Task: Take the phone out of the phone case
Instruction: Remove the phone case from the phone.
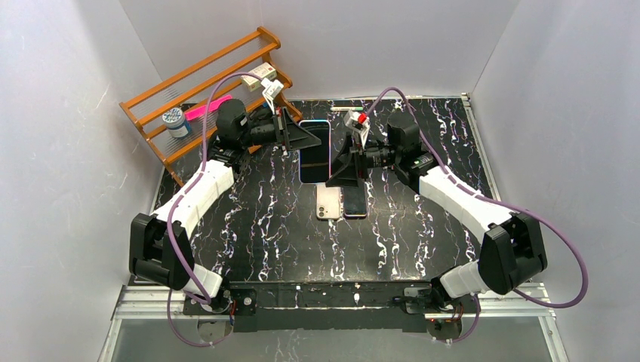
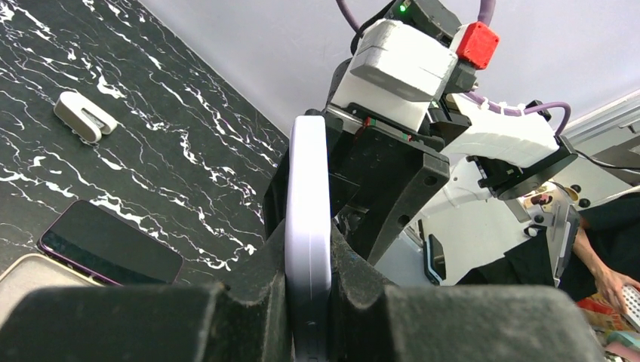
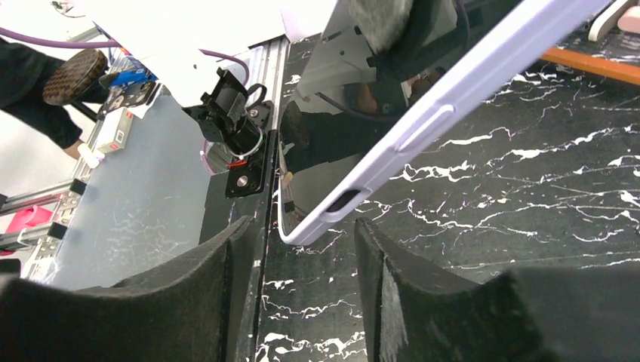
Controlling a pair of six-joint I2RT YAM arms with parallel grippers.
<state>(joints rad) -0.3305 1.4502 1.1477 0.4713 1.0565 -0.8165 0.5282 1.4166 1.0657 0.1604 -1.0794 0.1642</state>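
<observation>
Status: my left gripper [image 2: 308,253] is clamped shut on one long edge of the pale lavender soft phone case [image 2: 308,173], holding it off the black white-veined marble table [image 1: 256,226]. The dark glass-fronted phone [image 1: 315,151] sits fully in the case, between my two arms, screen facing the top camera. Nothing peeled yet, as far as I can judge.

My right gripper [image 3: 303,226] is half open and closing. The case's bottom corner is just at the gap between the pads, not pinched. The port cutout [image 3: 343,200] and side-button bump [image 3: 426,128] show on that edge.

Risks:
- Left pads look to span case and phone together. If so, pushing the phone out fights my own clamp, and the case may twist in the jaws rather than release.
- Right closes across lip and glass both: same problem, two parts locked together. It needs the lip alone, or a push on the back.
- The corner is rounded and looks slick. A shallow bite slips off and jolts the left hold.
- Phone pops free with nothing under it and drops to the table. A cream-backed phone [image 1: 328,202] and a dark purple-rimmed phone [image 1: 355,202] lie side by side just nearer my bases, roughly in the fall zone.
- Can't tell from the wrist view how deep the left bite is.
</observation>
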